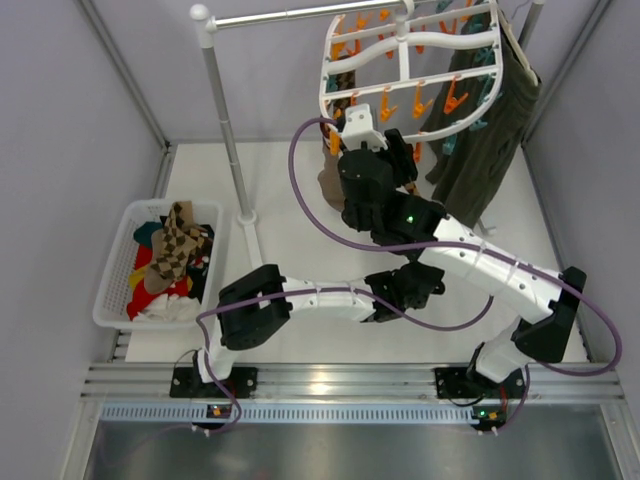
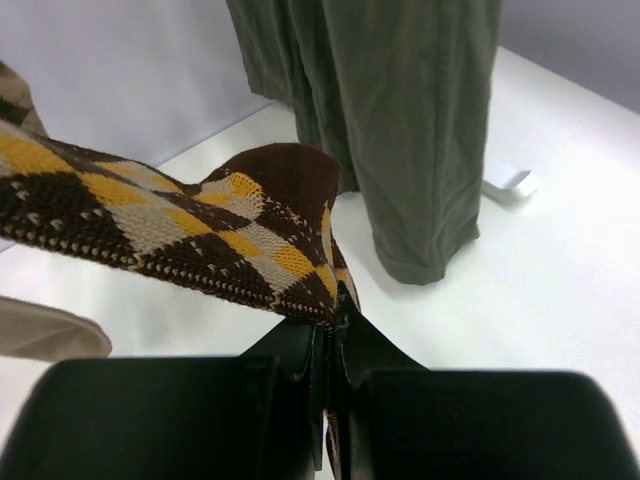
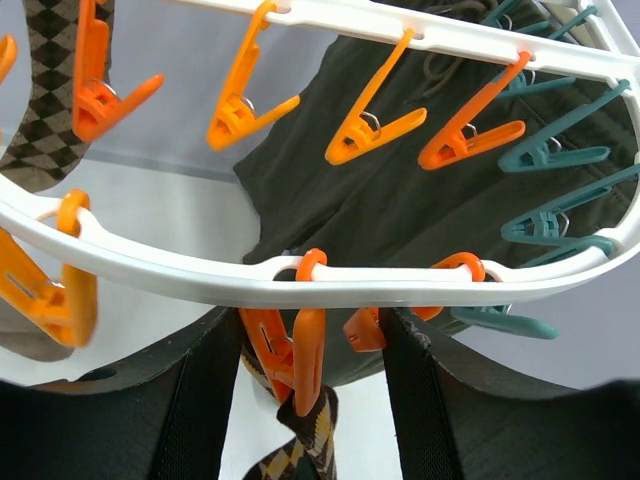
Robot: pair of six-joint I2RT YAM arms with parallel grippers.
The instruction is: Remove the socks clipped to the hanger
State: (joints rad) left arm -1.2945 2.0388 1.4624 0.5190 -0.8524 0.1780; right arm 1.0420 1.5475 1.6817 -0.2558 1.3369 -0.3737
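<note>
**Two arms close in on a clipped sock**

On the white table (image 1: 280, 170), a white metal rail stand (image 1: 225, 120) carries a big olive garment (image 1: 490, 130) that hangs in heavy, soft folds. Beside it hangs the hanger (image 1: 400, 60), a white plastic oval w/ cross bars and rows of orange and teal clips. At left, a white lattice basket (image 1: 110, 270) holds loose socks (image 1: 175, 245).

The right gripper (image 3: 310, 330) reaches up to the hanger's near rim. Its jaws stand apart, one either side of an orange clip (image 3: 300, 360) that bites the top of a clipped sock (image 3: 300, 440), brown w/ tan diamonds. The left gripper (image 2: 330, 335), lower down, is clamped tight on an argyle sock (image 2: 200, 220), a soft knit in brown, mustard and tan. It is prob. the same sock's lower end, tho the frames don't confirm that.

The step in hand looks to be pinching the clip open. To do it well, the fingers shd land on the clip's tail ends near the rim, not its biting tips. They shd squeeze square so the slick plastic doesn't twist out. The left arm shd apply only light downward tension and pull once the clip gapes. Knit stretches, and a hard tug wd likely swing the hanger on its hook.
</note>
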